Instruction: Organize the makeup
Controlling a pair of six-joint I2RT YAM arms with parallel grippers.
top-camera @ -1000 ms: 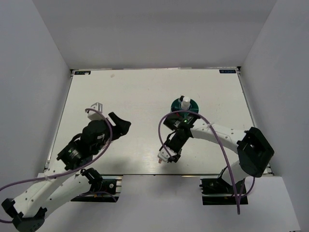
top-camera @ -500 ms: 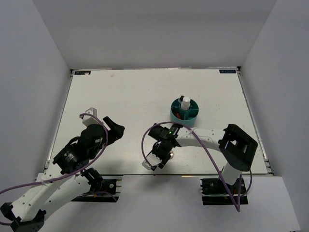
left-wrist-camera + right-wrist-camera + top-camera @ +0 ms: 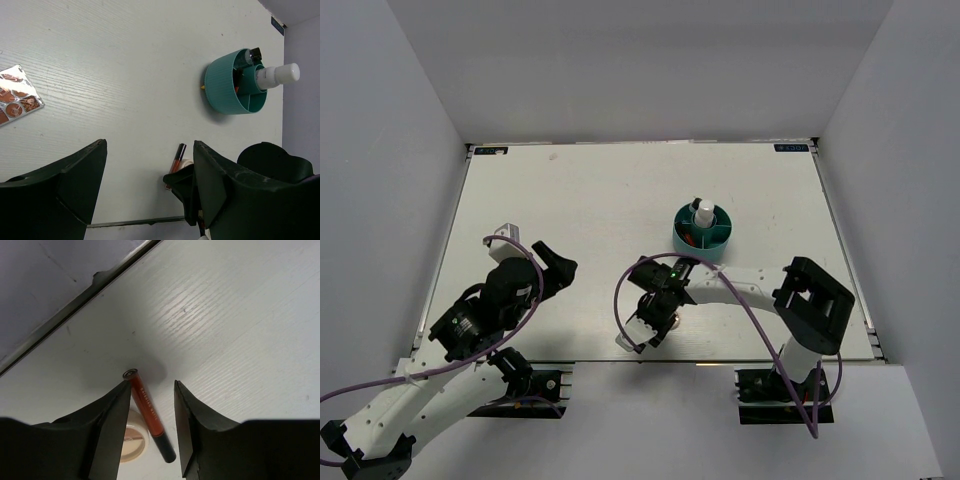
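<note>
Teal cup [image 3: 225, 94], white bottle [image 3: 274, 75], red stick [image 3: 147, 406] w/ blk cap, brown-toned palette [image 3: 15, 101].

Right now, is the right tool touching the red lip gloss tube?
Cannot tell. Right wrist view: red lip gloss tube lies inside the open right tool, red end meeting one finger's tip; height unclear.

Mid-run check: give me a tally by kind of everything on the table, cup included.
Teal divided cup: 1
White bottle, in the cup: 1
Sticks in the cup: 2 visible, maybe more hidden
Red lip tube, loose: 1
Round compact: 1
Eyeshadow palette: 1
Total: 7 visible
</note>
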